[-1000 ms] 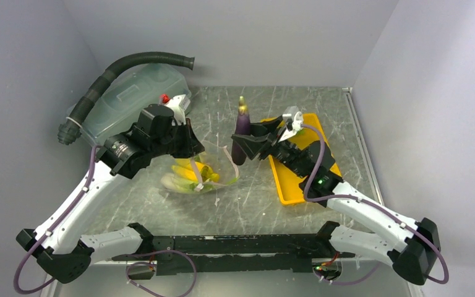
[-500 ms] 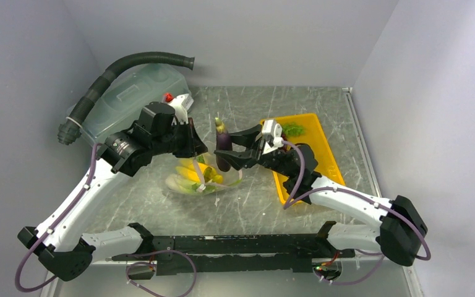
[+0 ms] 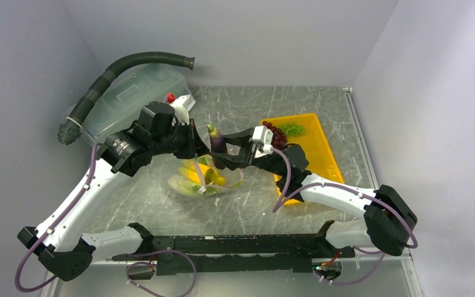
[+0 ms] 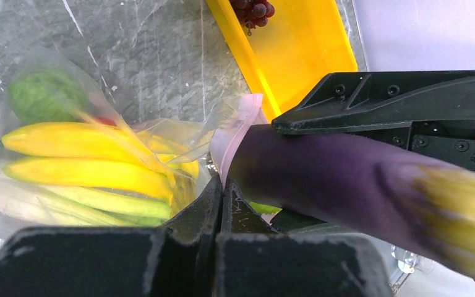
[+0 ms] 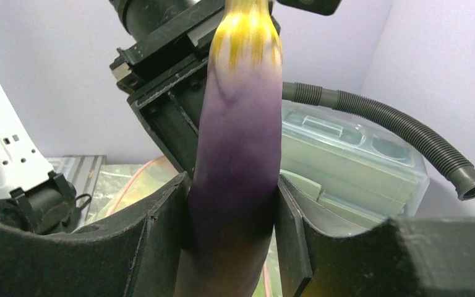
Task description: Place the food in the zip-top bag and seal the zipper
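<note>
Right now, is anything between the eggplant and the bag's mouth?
Nothing visible. The left pincer pinches the pink strip of the bag; the eggplant in the right pincer sits at that strip. Bananas lie deeper inside.

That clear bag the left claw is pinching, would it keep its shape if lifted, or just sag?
Probably sags: the bag wrinkles and slumps around the bananas instead of standing. Its mouth likely closes unless held, which may be why the left gripper pinches the pink strip with the eggplant at the opening. The glossy film looks slippery.
</note>
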Available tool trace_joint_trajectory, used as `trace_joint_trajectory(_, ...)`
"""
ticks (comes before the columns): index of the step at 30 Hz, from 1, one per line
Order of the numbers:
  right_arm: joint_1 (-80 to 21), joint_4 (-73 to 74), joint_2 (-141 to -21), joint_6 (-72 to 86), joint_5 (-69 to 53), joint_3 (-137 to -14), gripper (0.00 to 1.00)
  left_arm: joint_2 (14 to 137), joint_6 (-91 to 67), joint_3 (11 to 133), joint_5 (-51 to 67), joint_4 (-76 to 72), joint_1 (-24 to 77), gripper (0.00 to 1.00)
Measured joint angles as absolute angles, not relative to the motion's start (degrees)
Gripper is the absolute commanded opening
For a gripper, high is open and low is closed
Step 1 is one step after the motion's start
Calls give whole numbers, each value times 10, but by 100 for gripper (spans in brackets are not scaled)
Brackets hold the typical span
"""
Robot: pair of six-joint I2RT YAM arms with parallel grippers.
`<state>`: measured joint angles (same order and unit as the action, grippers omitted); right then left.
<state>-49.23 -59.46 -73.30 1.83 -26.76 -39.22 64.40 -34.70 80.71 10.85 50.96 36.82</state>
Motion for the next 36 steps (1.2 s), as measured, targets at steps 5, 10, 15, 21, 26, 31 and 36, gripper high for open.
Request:
trace_joint_trajectory(5,-493,-597,-733,-3,-273,-379,52,644,-346,807,116,510,368,0)
trace_joint_trajectory(10,-493,-595,-732,-24,-273,-367,63,644,-346,807,122,510,368,0)
trace_joint_trajectory(15,-493,-592,-729,-42,-273,-366,69,644,-346,807,124,510,368,0)
trace_joint_trajectory(21,-493,-592,-729,-51,-272,-366,85,644,-346,809,128,518,368,0)
trace_joint_trajectory(26,-493,-575,-714,-51,-272,-366,84,644,-346,810,128,518,368,0)
trace_joint_trajectory(31,-493,-523,-666,-52,-276,-371,83,645,-346,810,128,518,368,0)
trace_joint_trajectory(36,-493,-398,-628,-54,-293,-430,83,646,-346,810,128,517,368,0)
